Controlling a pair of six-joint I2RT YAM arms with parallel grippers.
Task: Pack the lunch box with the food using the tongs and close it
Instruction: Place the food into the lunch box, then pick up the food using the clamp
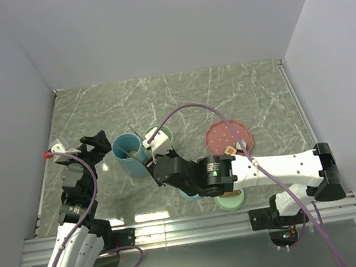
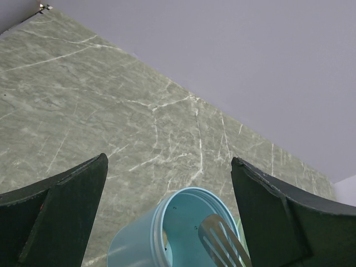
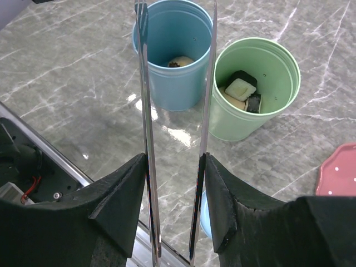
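Right claw (image 3: pixel 175 161) clamping tongs (image 3: pixel 146 111), tips near blue cup (image 3: pixel 167 83), green cup (image 3: pixel 245 119)

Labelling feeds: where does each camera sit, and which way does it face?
Top external: above and behind, looking down at the table; left arm, right arm show.
Left wrist: on the left gripper, facing the blue cup; fingers show.
Right wrist: on the right gripper, facing along the tongs to the green cup; fingers show.
Shared: blue cup, all three.

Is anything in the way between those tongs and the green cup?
Nothing visible does. The green cup stands open, food already inside. The tongs in the right gripper carry nothing and point between it and the blue cup.
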